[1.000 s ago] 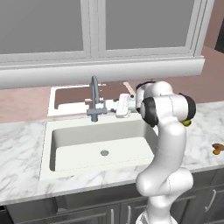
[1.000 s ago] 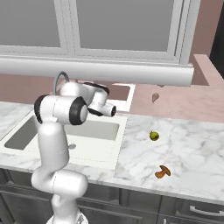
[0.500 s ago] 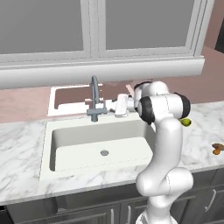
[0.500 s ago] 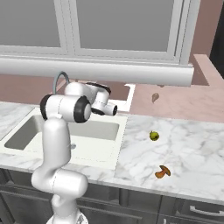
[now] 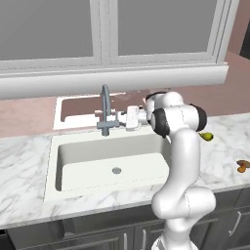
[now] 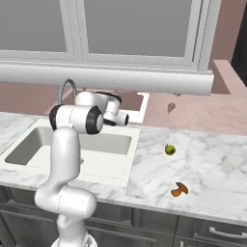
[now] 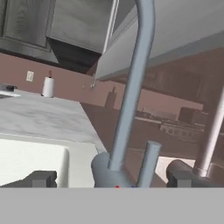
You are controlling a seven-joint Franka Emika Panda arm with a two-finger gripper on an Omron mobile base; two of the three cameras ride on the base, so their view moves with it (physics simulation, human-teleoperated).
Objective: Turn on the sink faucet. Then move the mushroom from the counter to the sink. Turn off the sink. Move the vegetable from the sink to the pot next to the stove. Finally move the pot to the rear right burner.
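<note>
I had my gripper (image 5: 118,118) spread wide and empty, reaching level from the right toward the faucet (image 5: 104,105) at the back rim of the sink (image 5: 58,166). Through the hand view the faucet base (image 7: 106,171) and its small upright lever (image 7: 148,162) stood between my two fingertips (image 7: 40,178), close in front, though I could not tell whether either tip touched metal. No water showed at the spout, so I judged the first step was not yet done. The lever looked like a short, stiff metal stub, smooth and likely slippery, rigid enough to be pushed rather than squeezed; I reckoned the best contact would be high on the stub, where a sideways nudge gets most leverage, keeping clear of the tall curved neck just beside it. The mushroom (image 6: 179,189) lay well apart on the counter (image 6: 212,169) to the right of the sink, with a small round green vegetable (image 6: 170,149) behind it; it looked light and soft, best pinched gently.
</note>
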